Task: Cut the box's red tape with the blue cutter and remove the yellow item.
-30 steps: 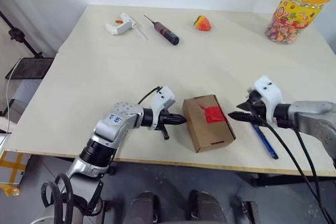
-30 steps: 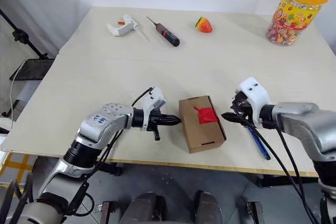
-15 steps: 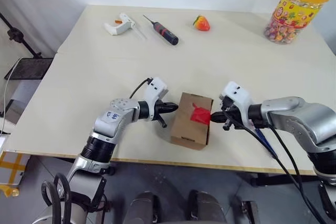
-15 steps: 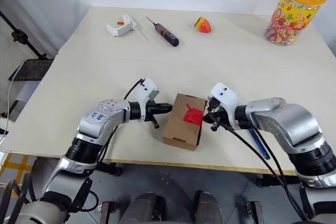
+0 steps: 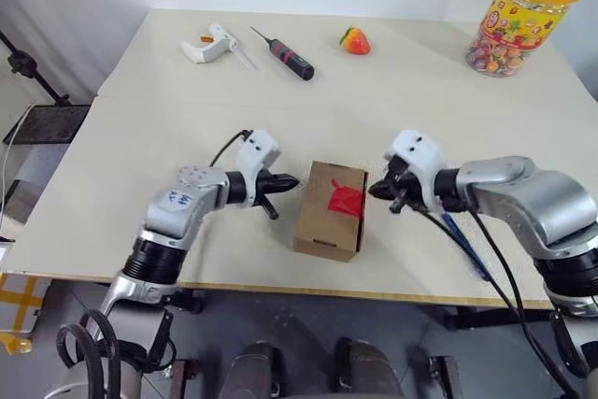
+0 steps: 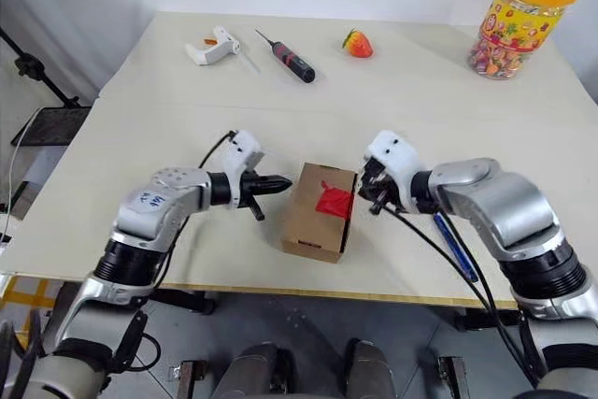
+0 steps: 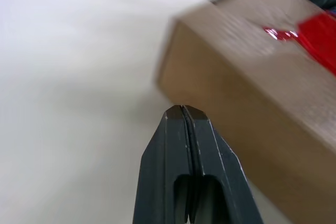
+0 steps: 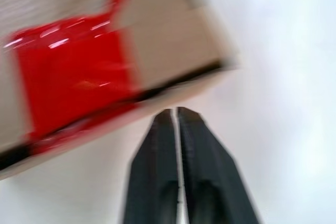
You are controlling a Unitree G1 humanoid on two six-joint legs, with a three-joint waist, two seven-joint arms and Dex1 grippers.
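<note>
The table (image 5: 140,137) is bearing all items. The candy jar (image 5: 519,16), yellow-lidded and filled with mixed sweets, is standing far beyond the right gripper (image 5: 377,191). The box (image 5: 329,209) is sitting between the two grippers, flaps closed, contents unseen. The left gripper (image 5: 291,181), fingers pressed together and empty, is pointing at the box's near side, just short of it. The right gripper, fingers nearly together and holding nothing, is hovering at the box's opposite edge, beside the red tape (image 5: 346,200) wrinkling across the flap seam. The glue gun (image 5: 211,43), the screwdriver (image 5: 288,54) and the strawberry toy (image 5: 354,40) are lying well ahead of the left gripper. The blue cutter (image 5: 464,247) is lying behind the right gripper, partly under its cable.
</note>
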